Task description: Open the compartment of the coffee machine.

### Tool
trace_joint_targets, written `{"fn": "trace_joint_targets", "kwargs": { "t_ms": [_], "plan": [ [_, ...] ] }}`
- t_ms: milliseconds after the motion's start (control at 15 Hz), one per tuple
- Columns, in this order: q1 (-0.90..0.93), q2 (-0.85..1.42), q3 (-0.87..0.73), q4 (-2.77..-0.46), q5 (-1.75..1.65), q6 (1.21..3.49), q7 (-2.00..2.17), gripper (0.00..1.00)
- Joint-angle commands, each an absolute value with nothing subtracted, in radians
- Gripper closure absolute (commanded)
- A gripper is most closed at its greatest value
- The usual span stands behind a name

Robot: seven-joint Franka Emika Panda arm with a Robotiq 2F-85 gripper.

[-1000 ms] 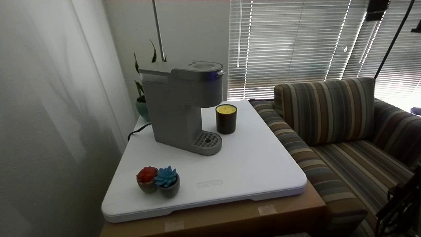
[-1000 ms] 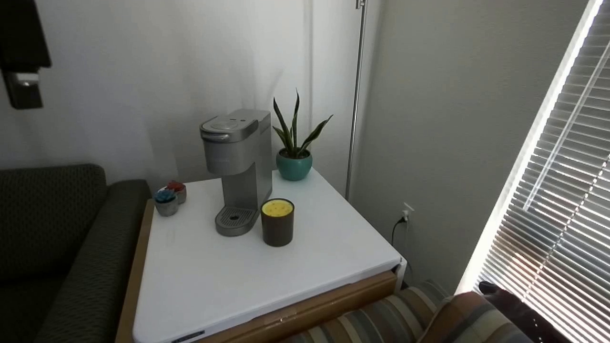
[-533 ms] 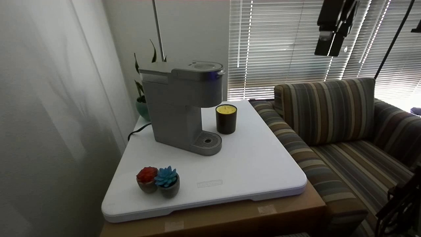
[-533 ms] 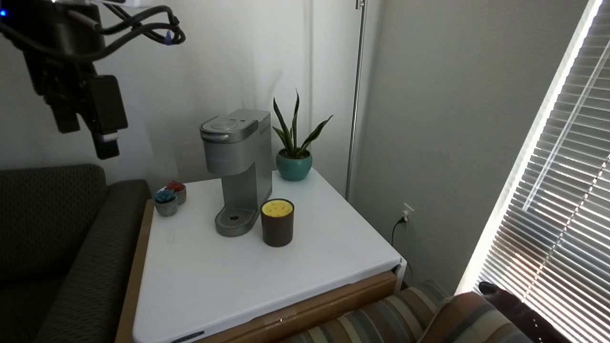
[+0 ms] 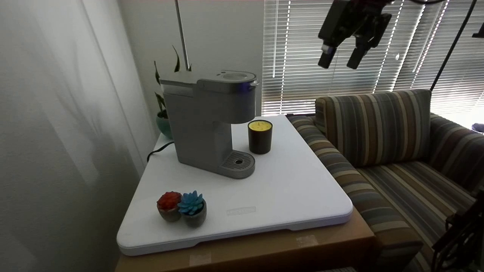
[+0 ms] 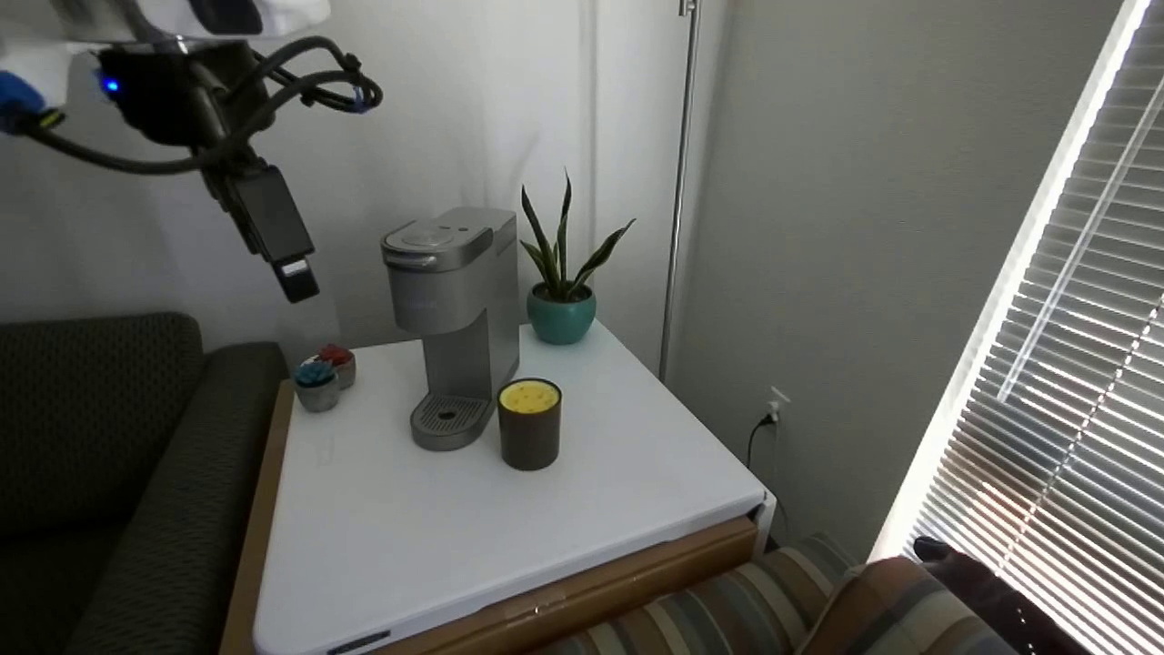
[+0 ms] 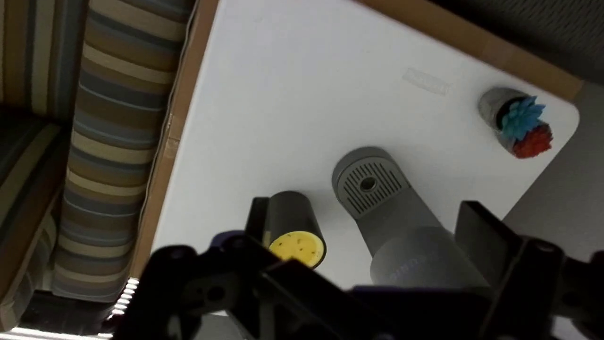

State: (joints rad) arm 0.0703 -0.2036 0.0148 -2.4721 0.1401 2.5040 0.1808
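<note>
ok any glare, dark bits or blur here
In both exterior views the blinds are backlit, with washed-out patches; in an exterior view the gripper is nearly black against them; in the wrist view its fingers are dark and soft, the lettering on the coffee machine faint.

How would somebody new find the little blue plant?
Find the white tabletop with the grey coffee machine. Near one corner, two little pots stand close together. Pick the blue plant: its pointy leaves are blue, unlike the red plant beside it.
</note>
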Motion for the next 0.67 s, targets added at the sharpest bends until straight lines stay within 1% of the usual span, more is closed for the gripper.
{"fn": "trace_joint_targets", "kwargs": {
  "t_ms": [0, 200, 267, 600],
  "plan": [
    [0.058, -0.180, 0.032, -2.475, 0.146, 2.545, 0.210, 0.00],
    [0.046, -0.149, 0.045, -2.475, 0.110, 2.599, 0.296, 0.00],
    [0.013, -0.129, 0.067, -2.478, -0.001, 2.675, 0.429, 0.00],
    [-0.020, 0.012, 0.091, -2.448, -0.144, 2.861, 0.852, 0.00]
  ]
}}
